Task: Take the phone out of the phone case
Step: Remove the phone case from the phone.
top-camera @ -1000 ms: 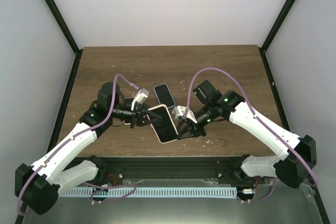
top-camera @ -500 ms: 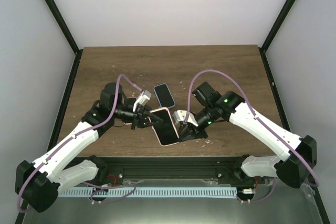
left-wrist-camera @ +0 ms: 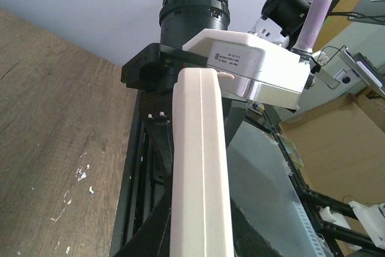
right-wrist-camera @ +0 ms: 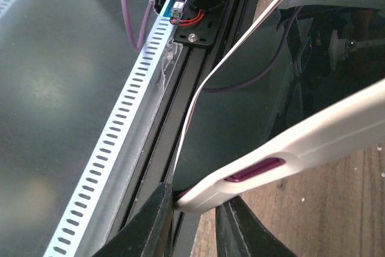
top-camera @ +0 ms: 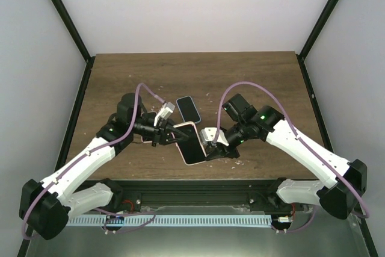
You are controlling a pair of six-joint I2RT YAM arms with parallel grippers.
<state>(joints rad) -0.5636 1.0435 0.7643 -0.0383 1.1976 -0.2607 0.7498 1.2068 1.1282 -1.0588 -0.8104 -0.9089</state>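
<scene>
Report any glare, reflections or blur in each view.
Top external: even, soft light, sharp, no glare on the table. Left wrist: the phone case fills the close foreground, slightly soft. Right wrist: the glossy phone screen mirrors cables; right gripper fingers blurred.

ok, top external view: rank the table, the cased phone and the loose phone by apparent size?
1. table
2. cased phone
3. loose phone
The cased phone is held up nearer the camera, so 2 over 3 is unsure.

Only a small printed label [left-wrist-camera: 231,58] on the white wrist camera housing [left-wrist-camera: 264,70]; lines too small to read.
</scene>
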